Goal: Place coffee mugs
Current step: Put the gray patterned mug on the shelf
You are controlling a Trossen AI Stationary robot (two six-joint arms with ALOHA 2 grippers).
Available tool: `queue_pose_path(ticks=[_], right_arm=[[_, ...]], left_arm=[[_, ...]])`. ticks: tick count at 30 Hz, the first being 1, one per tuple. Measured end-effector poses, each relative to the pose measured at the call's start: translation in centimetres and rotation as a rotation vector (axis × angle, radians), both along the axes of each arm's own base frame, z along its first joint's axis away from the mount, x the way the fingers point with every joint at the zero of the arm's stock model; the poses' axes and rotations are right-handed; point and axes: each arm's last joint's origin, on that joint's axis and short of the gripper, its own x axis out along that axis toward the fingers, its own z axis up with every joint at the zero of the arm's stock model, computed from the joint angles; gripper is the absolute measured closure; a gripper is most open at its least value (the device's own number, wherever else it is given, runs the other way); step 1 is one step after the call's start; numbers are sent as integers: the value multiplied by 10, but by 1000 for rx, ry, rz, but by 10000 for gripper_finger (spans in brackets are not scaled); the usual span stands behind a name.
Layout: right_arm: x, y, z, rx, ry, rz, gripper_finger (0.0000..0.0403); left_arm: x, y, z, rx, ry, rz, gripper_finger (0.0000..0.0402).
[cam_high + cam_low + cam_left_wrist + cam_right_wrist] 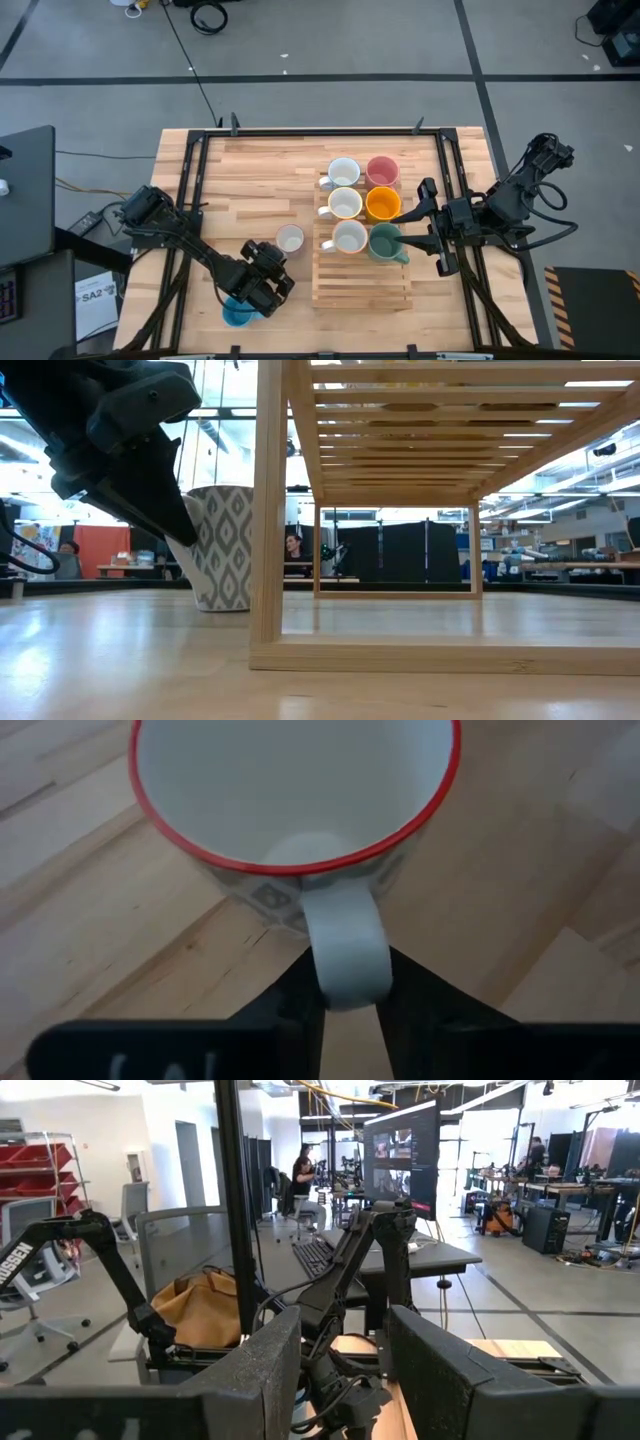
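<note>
Mugs are the job, and one small round white mug with a red rim and grey pattern [300,810] stands on the wooden table [250,170], just left of the slatted wooden rack [362,275] holding six mugs. Left gripper [345,1005] pinches its handle [345,945], probably for lifting. Right gripper [345,1370] waits, partly open and empty, by the rack.

The blue mug [236,314] near the table's [250,170] front edge is partly hidden beneath the left gripper [262,268]. The patterned mug's [300,810] rim is cut off in the left wrist view.
</note>
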Motion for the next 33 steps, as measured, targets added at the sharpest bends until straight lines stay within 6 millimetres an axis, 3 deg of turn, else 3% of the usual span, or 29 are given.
queue_pose_path(ticks=[14, 33], right_arm=[[0, 0, 0, 0, 0, 0, 244], [0, 0, 0, 0, 0, 0, 243]], left_arm=[[-2, -3, 1, -8, 16, -13, 324], [6, -17, 33, -15, 87, -103, 329]])
